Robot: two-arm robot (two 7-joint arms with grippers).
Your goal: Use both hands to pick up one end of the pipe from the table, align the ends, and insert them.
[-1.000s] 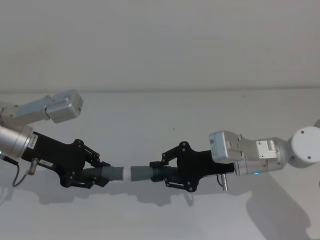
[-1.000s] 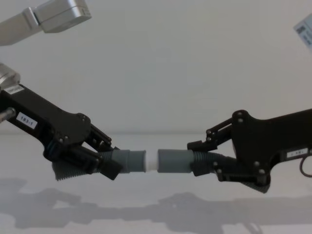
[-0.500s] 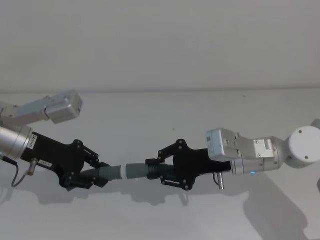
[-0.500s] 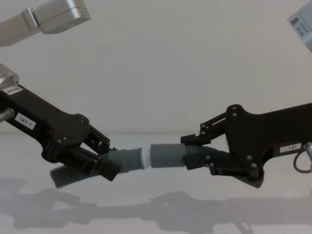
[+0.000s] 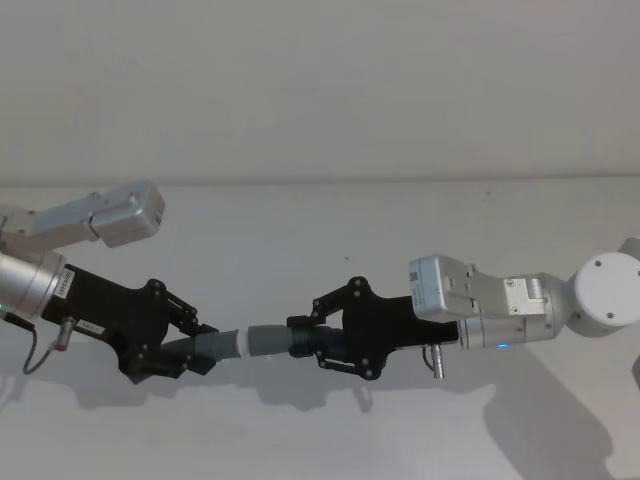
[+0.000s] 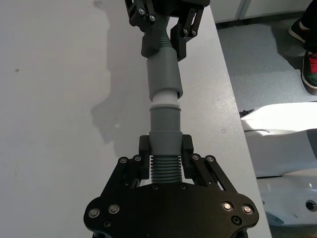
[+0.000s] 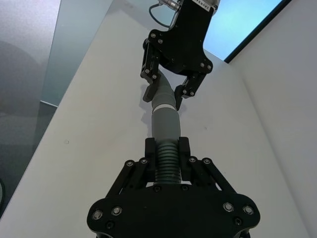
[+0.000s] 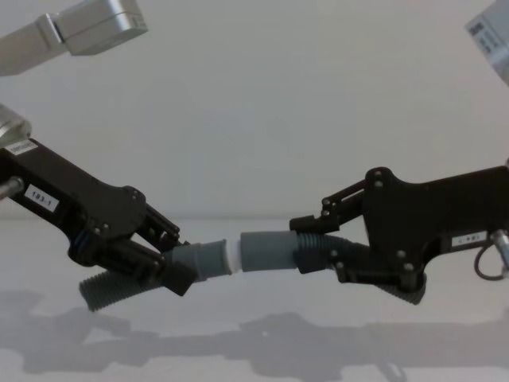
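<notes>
Both pipe pieces are up off the table (image 5: 330, 230), held end to end in front of me, and I'll take the joint (image 8: 237, 255) as my mark. My left gripper (image 5: 195, 350) sits just left of it, fingers clamped on the ribbed part of the left piece (image 8: 199, 261), whose smooth cuff carries the white tip (image 6: 165, 97). My right gripper (image 5: 305, 340) sits just right of the joint, fingers closed on the ribs of the right piece (image 8: 266, 251), its grey socket cuff pointing at the tip. A second ago a wide white band showed between the cuffs; half a second ago it had shrunk; now only a thin white ring is left at the joint, so the tip is mostly inside the socket. My right gripper has come further left toward the joint, and the whole right arm has followed. The left piece has tilted too: its free ribbed tail (image 8: 107, 290) now hangs lower, left of and below the joint, while the two cuffs meet at a slight angle rather than dead straight.
</notes>
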